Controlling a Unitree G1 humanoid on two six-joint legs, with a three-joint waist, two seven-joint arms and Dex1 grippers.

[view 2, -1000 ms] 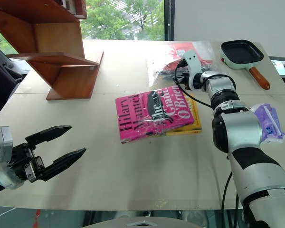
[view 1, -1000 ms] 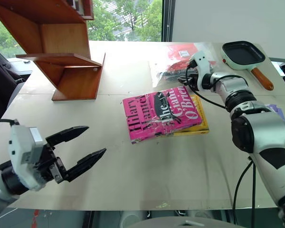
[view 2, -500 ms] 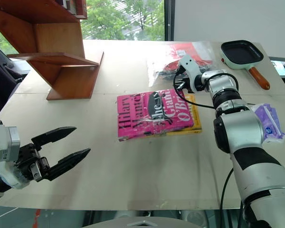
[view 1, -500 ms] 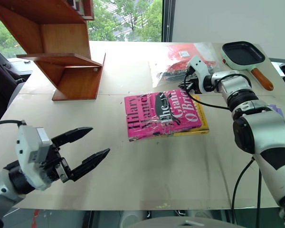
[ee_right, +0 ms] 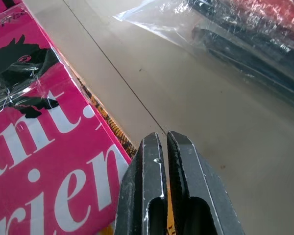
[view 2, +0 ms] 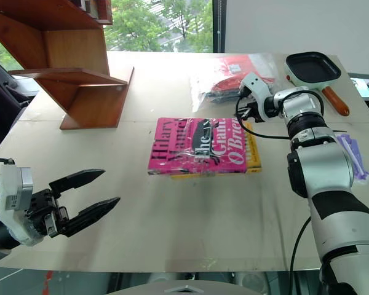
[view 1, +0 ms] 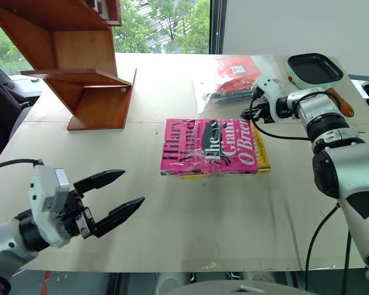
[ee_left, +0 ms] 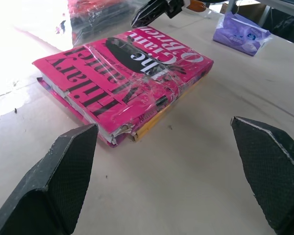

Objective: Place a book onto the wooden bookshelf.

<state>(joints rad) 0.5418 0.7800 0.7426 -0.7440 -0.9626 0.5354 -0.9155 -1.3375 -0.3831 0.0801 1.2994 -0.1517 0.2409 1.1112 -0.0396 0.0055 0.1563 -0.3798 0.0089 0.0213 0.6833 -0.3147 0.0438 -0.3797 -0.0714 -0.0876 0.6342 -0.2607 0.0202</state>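
- Right gripper [ee_right: 160, 147]: fingers pressed together, empty, tips at the pink book's [view 1: 210, 146] far-right corner, at about 2 o'clock from its centre.
- Left gripper [view 1: 114, 198]: fingers spread wide, empty, well apart from the book at about 8 o'clock.
- The book lies flat, cover up, long axis running 9 to 3 o'clock, on a yellow book [view 1: 262, 161].
- Wooden bookshelf [view 1: 86, 67] stands at 10 o'clock from the book, on the table [view 1: 234, 215].
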